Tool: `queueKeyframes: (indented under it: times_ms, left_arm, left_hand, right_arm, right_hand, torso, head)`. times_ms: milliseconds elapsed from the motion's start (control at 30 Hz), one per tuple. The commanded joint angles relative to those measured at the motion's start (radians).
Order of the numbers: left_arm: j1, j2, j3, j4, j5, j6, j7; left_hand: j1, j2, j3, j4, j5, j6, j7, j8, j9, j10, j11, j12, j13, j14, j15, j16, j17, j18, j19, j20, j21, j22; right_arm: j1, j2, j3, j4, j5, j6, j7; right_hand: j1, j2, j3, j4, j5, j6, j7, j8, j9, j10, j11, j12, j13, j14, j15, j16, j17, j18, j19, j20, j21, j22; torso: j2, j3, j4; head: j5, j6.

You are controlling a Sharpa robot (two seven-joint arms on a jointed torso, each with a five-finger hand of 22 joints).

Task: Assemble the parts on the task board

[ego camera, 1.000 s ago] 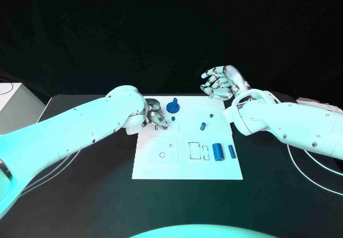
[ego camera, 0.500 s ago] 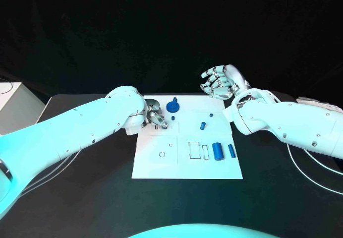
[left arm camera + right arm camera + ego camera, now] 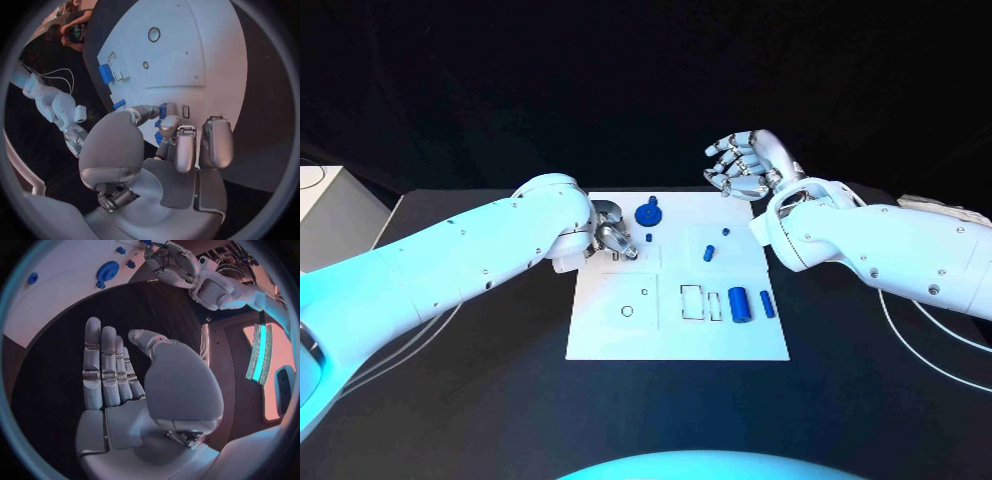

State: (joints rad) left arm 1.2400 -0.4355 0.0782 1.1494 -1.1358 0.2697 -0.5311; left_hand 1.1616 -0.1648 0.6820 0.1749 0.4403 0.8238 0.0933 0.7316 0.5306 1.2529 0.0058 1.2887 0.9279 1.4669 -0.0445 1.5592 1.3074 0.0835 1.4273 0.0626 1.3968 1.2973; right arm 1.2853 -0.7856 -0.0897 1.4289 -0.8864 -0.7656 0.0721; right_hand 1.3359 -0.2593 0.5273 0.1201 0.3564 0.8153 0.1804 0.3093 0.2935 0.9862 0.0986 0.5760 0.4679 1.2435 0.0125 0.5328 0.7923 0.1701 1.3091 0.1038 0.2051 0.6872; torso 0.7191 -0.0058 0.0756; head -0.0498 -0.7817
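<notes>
The white task board (image 3: pixel 678 330) lies mid-table. My left hand (image 3: pixel 615 238) is low over its far left part with its fingers curled down, and thumb and finger pinch a small blue part (image 3: pixel 163 110). Beside that hand a blue gear-like part (image 3: pixel 649 212) stands on the board. Two small blue parts (image 3: pixel 711 253) lie near the board's middle, and a blue cylinder (image 3: pixel 738 303) with a thinner one (image 3: pixel 767 304) lies at the right. My right hand (image 3: pixel 747 165) is raised beyond the board's far right corner, fingers straight and holding nothing. The right wrist view shows that open palm (image 3: pixel 119 375), the gear (image 3: pixel 107 271) and the left hand (image 3: pixel 172 262).
Outlined slots (image 3: pixel 692 303) and small holes (image 3: pixel 627 312) mark the board's near half. A white box (image 3: pixel 329 215) stands at the table's far left edge. Cables (image 3: pixel 920 335) run over the black table at the right.
</notes>
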Motion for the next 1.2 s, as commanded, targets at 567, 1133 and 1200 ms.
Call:
queueKeyframes:
  times_ms: [567, 1133, 1200]
  left_arm:
    - [-0.001, 0.019, -0.001, -0.024, 0.005, 0.028, 0.000]
    - [-0.001, 0.040, -0.009, -0.053, 0.023, 0.056, -0.002]
    - [-0.001, 0.040, -0.009, -0.054, 0.028, 0.056, -0.002]
  left_hand:
    - [-0.004, 0.009, 0.051, -0.058, 0.006, 0.000, -0.011, 0.003, 0.004, 0.008, 0.000, -0.004, -0.002, 0.099, -0.010, 0.005, 0.250, -0.018, 0.003, -0.006, 0.004, 0.001]
    - [-0.021, 0.005, 0.042, -0.054, 0.002, 0.000, -0.011, 0.003, 0.011, 0.012, 0.000, -0.003, 0.002, 0.099, -0.010, 0.005, 0.250, -0.018, 0.003, -0.007, 0.003, 0.001]
    - [-0.020, 0.008, 0.044, -0.056, 0.004, 0.001, -0.013, 0.004, 0.013, 0.013, -0.001, -0.002, 0.004, 0.100, -0.011, 0.005, 0.251, -0.018, 0.004, -0.008, 0.003, 0.001]
  right_arm:
    - [0.000, 0.002, 0.001, 0.000, -0.005, 0.001, 0.008]
    - [0.000, 0.003, 0.001, 0.001, -0.005, 0.002, 0.007]
    - [0.000, 0.003, 0.001, 0.001, -0.005, 0.002, 0.007]
  right_hand:
    - [0.002, -0.001, -0.006, 0.002, 0.003, -0.002, 0.005, 0.005, -0.002, 0.004, 0.001, -0.007, -0.003, 0.006, 0.003, -0.005, 0.002, 0.010, 0.008, 0.003, -0.005, -0.003]
    - [0.002, -0.001, -0.006, 0.002, 0.003, -0.002, 0.005, 0.005, -0.002, 0.004, 0.001, -0.007, -0.003, 0.006, 0.003, -0.005, 0.002, 0.010, 0.008, 0.003, -0.005, -0.003]
    - [0.002, -0.001, -0.006, 0.002, 0.003, -0.002, 0.005, 0.005, -0.002, 0.004, 0.001, -0.007, -0.003, 0.006, 0.003, -0.005, 0.002, 0.010, 0.008, 0.003, -0.005, -0.003]
  torso:
    - [0.001, -0.0003, -0.0011]
    - [0.000, 0.0006, -0.0001]
    - [0.000, 0.0004, -0.0004]
  head:
    - [0.001, -0.002]
    - [-0.007, -0.007]
    - [-0.006, -0.007]
